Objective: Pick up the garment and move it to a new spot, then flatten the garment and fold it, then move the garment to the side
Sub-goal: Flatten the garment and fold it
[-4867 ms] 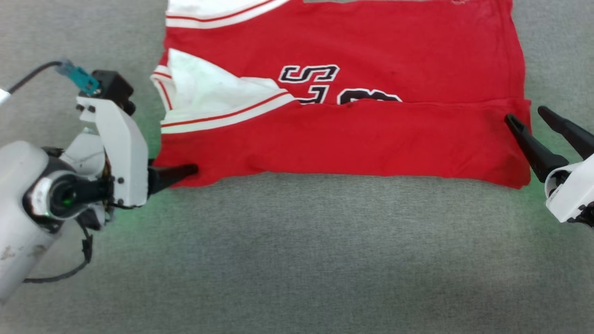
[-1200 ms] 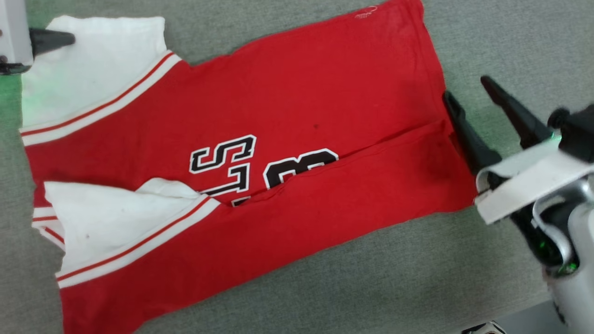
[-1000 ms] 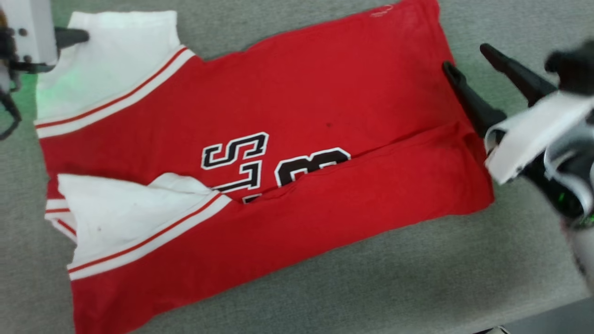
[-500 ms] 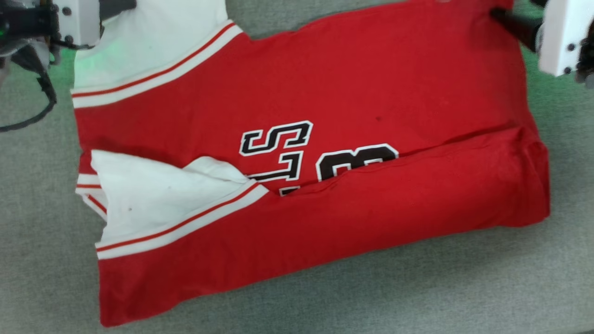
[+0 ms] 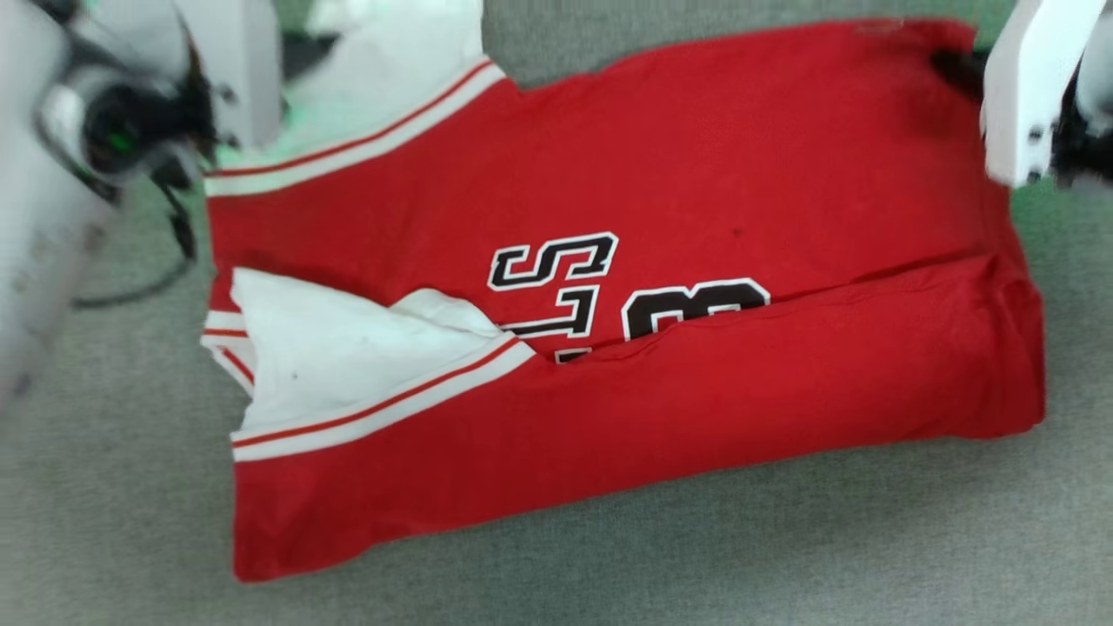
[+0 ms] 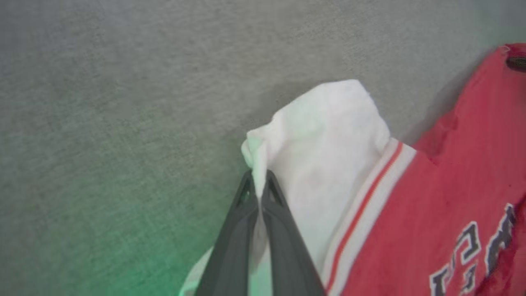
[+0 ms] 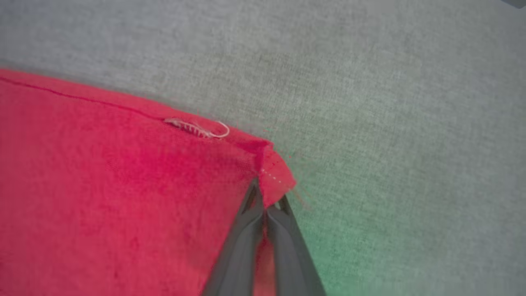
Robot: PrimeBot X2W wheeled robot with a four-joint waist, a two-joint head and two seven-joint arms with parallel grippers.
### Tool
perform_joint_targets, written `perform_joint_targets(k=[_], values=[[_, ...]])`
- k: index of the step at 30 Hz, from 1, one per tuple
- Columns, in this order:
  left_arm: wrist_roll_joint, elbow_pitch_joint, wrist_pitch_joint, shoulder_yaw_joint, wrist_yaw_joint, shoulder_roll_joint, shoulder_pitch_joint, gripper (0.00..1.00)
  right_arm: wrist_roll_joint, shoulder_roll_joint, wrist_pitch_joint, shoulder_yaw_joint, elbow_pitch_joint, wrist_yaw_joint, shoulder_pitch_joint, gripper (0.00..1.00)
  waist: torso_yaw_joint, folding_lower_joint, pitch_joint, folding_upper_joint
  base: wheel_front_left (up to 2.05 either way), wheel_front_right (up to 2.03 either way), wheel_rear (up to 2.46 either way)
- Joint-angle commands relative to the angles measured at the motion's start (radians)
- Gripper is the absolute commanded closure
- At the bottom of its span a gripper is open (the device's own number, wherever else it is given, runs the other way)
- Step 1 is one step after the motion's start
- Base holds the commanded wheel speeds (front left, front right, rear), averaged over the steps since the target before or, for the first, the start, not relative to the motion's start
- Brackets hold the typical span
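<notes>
On the grey surface [image 5: 609, 565], left pincer [image 6: 258, 181] and right pincer [image 7: 267, 201] clamp corners of the garment [image 5: 696, 174] lettered "S".

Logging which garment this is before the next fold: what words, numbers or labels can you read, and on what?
"S": black white-edged letter on the red garment, head view.
More black characters below it: half hidden under the folded flap, not readable.
Lettering in the left wrist view: blurred and cropped, not readable.
No other text readable.
</notes>
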Motion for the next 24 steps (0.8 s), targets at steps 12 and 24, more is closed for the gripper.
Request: perform_joint_targets(k=[12, 24], values=[[-0.07, -0.341, -0.292, -0.032, -0.003, 0.139, 0.239, 1.0, 0.144, -0.191, -0.136, 0.062, -0.169, -0.002, 0.221, 1.0, 0.118, 0.0, -0.287, 0.0, 0.0, 0.0, 0.0], [-0.108, -0.619, -0.576, -0.045, 0.022, 0.3, 0.587, 1.0, 0.229, -0.348, -0.227, -0.047, -0.353, -0.002, 0.55, 1.0, 0.159, 0.0, -0.321, 0.0, 0.0, 0.0, 0.0]])
